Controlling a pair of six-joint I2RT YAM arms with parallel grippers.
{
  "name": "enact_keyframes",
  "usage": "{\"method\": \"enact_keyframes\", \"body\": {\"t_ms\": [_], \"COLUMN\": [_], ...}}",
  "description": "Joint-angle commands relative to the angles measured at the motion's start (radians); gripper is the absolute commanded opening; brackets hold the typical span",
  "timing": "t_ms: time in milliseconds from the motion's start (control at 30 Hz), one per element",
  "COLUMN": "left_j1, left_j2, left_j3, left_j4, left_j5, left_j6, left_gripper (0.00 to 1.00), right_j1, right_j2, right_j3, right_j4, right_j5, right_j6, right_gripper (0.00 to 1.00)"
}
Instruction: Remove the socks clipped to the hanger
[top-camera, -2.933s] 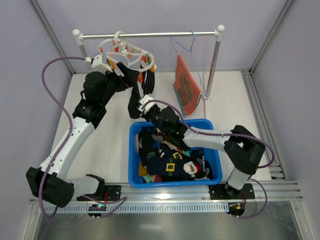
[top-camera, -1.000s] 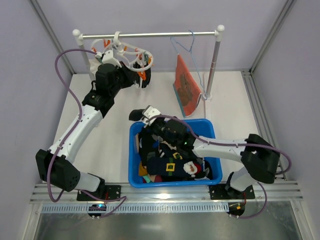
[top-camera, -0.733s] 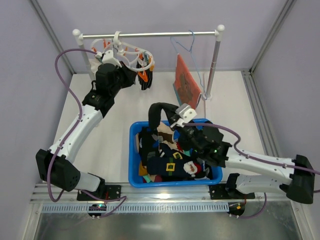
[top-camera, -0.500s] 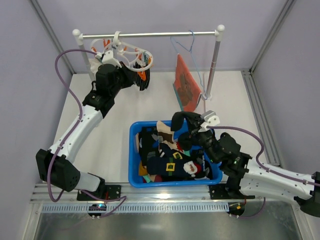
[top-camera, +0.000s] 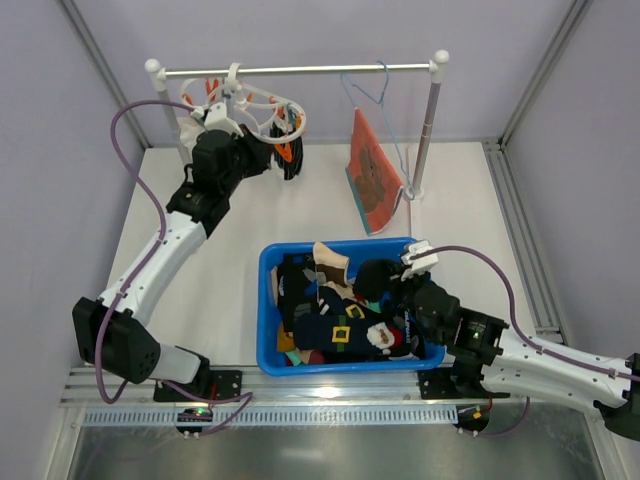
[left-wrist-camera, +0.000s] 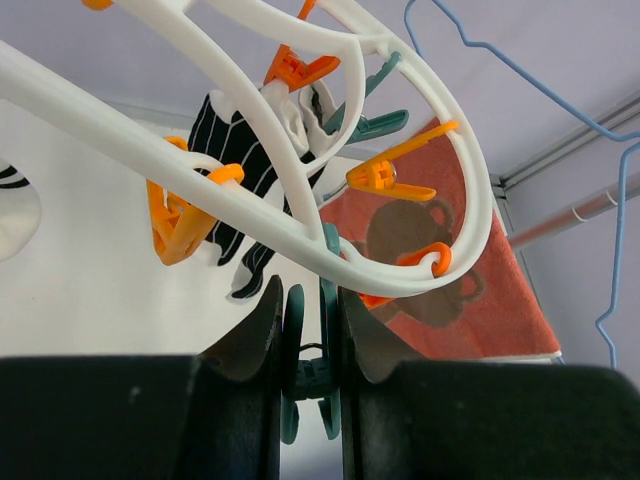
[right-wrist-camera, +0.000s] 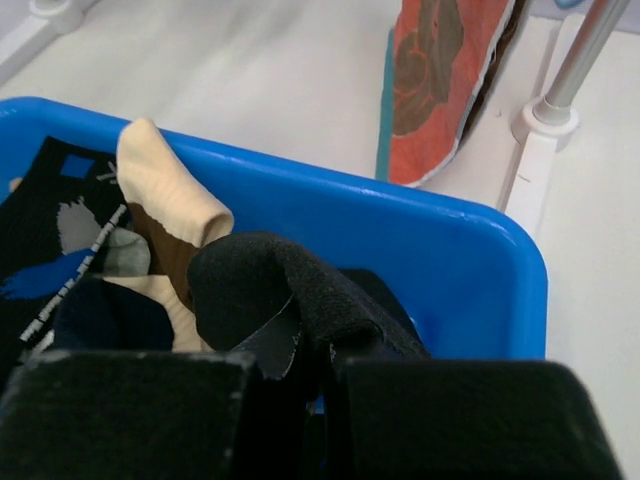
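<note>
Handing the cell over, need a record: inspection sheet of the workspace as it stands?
Surface: white tabletop carries a blue plastic bin and a metal drying rack.
Job's things: white plastic ring hanger on the rail; black striped sock still clipped.
Clutter: orange bear-print cloth, pale-blue wire hanger, mixed socks in the bin.
Grippers: left tool shut on teal peg; right tool shut on plain black sock over the bin.
Cables: purple cables loop off both arms.
Surroundings: pale walls, aluminium frame.
</note>
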Motion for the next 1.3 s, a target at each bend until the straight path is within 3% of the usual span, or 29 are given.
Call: {"method": "enact_keyframes", "body": {"t_ms": [0, 67, 133, 167, 200, 500, 700, 900, 1000, 1267], "left_j1": [0.000, 0.000, 0.000, 0.000, 0.000, 0.001, 0.009, 0.012, 0.017, 0.053], "left_j2": [-0.010, -0.022, -0.043, -0.054, -0.071, -0.171, -0.220, -0.296, -0.332, -0.373], "left_j3": [-0.021, -0.032, -0.047, -0.054, -0.060, -0.135, -0.179, -0.235, -0.265, -0.284], "left_j4": [0.005, 0.011, 0.012, 0.014, 0.015, 0.005, -0.009, -0.003, -0.006, -0.025], "left_j5": [-0.017, -0.023, -0.026, -0.027, -0.029, -0.095, -0.095, -0.103, -0.124, -0.095], "left_j6": [0.013, 0.014, 0.014, 0.014, 0.014, 0.045, 0.049, 0.045, 0.046, 0.051], "left_gripper": [0.00, 0.00, 0.00, 0.00, 0.00, 0.00, 0.00, 0.00, 0.00, 0.00], "right_j1": [0.008, 0.008, 0.009, 0.012, 0.012, 0.015, 0.014, -0.003, -0.063, -0.320], "right_j2": [-0.006, -0.013, -0.019, -0.025, -0.027, 0.033, 0.013, 0.121, 0.218, 0.467], "right_j3": [0.050, 0.064, 0.078, 0.082, 0.084, 0.131, 0.108, 0.122, 0.160, 0.212], "right_j4": [-0.138, -0.193, -0.242, -0.244, -0.241, -0.146, 0.116, 0.368, 0.428, 0.738], "right_j5": [0.059, 0.053, 0.059, 0.064, 0.065, -0.003, -0.197, -0.361, -0.457, -0.919], "right_j6": [0.097, 0.111, 0.129, 0.133, 0.120, 0.022, -0.134, -0.229, -0.216, -0.069], "right_gripper": [0.07, 0.32, 0.66, 0.68, 0.99, 1.00, 1.00, 1.00, 1.00, 1.00]}}
